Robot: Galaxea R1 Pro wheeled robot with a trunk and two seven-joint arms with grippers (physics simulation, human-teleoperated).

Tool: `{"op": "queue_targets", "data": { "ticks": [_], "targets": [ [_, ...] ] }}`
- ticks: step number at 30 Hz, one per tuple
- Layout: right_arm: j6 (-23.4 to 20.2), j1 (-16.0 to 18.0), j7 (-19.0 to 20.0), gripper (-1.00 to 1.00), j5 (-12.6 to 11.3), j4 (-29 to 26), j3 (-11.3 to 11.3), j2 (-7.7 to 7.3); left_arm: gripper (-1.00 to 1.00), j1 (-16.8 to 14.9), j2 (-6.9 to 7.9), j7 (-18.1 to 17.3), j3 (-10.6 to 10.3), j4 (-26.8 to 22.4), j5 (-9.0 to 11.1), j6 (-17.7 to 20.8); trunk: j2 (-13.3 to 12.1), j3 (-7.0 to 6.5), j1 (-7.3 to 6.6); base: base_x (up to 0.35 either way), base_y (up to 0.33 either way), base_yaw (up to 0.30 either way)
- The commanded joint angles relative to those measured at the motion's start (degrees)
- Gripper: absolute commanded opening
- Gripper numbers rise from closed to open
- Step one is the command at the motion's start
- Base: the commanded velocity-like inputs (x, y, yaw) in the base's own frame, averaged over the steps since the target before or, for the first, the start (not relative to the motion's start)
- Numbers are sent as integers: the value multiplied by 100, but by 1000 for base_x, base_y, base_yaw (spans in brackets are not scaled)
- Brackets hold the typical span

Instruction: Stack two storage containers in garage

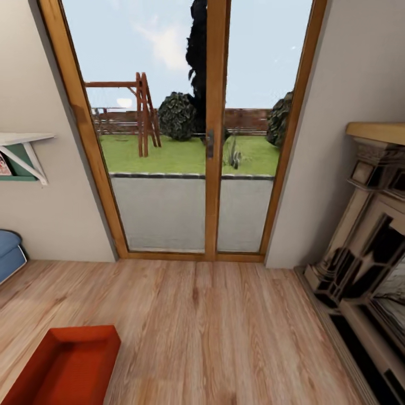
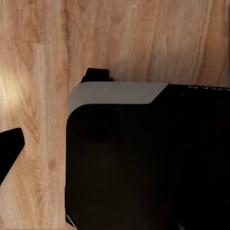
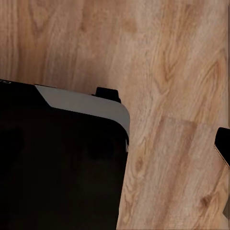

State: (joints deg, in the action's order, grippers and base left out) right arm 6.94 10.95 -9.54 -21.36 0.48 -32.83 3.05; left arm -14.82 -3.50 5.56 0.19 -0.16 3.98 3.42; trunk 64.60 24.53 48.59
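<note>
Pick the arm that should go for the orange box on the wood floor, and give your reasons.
Left, probably. The storage container lies on the wood-plank floor at the lower left of the head view, the robot's own left side. Both wrist views look down at floor and the robot's dark base, so neither arm is reaching yet.
</note>
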Motion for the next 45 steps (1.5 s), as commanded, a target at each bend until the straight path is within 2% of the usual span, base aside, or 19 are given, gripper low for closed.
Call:
{"op": "queue_targets", "data": {
  "ticks": [1, 38, 45],
  "targets": [
    [18, 3, -13, 100, -53, 5, -48, 4, 100, -3, -2, 16, -2, -2, 41, 20, 3, 6, 3, 322, 0, 0],
    [12, 3, -13, 100, -54, 5, -48, 11, 100, -3, -2, 17, -2, -2, 41, 18, 3, 6, 3, 321, 0, 0],
    [18, 3, -13, 100, -77, 5, -48, 11, 100, -3, 6, 22, -2, -2, 41, 18, 3, 6, 3, 155, 0, 132]
  ]
}}
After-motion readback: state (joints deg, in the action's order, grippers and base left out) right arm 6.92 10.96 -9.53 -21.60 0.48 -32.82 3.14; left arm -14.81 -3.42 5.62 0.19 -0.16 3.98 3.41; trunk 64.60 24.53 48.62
